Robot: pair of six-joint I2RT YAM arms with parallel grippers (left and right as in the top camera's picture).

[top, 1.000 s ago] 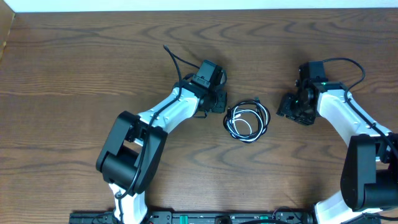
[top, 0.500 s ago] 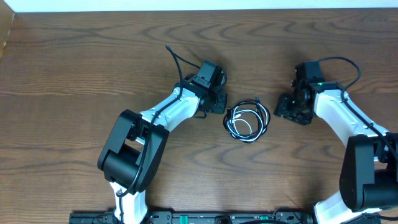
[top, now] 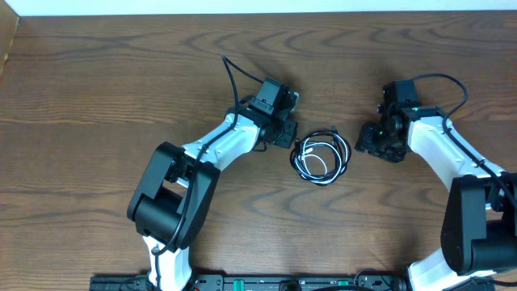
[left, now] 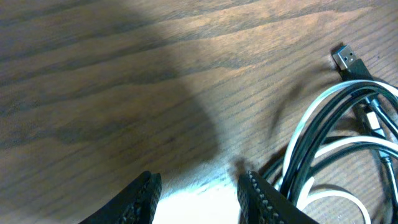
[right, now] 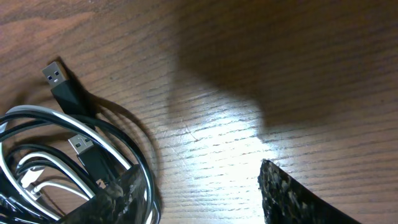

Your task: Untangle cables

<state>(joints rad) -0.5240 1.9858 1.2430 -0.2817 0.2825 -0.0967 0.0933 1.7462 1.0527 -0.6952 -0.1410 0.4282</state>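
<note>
2 cables (top: 321,157), overlaps unclear; left fingers (left: 140,198), right fingers (right: 293,199) spread, empty, mostly cropped

One white cable (left: 336,147), one black cable (right: 67,94), one left arm (top: 222,144), one right arm (top: 440,145).

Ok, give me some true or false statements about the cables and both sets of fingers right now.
The white and black cables lie tangled together in one coil. True.
The left fingers are shut on the white cable. False: they are open, with bare table between them.
A black USB plug sticks out of the tangle. True.
The right fingers hold the cables in the air. False: they are open; the cables lie on the table.
</note>
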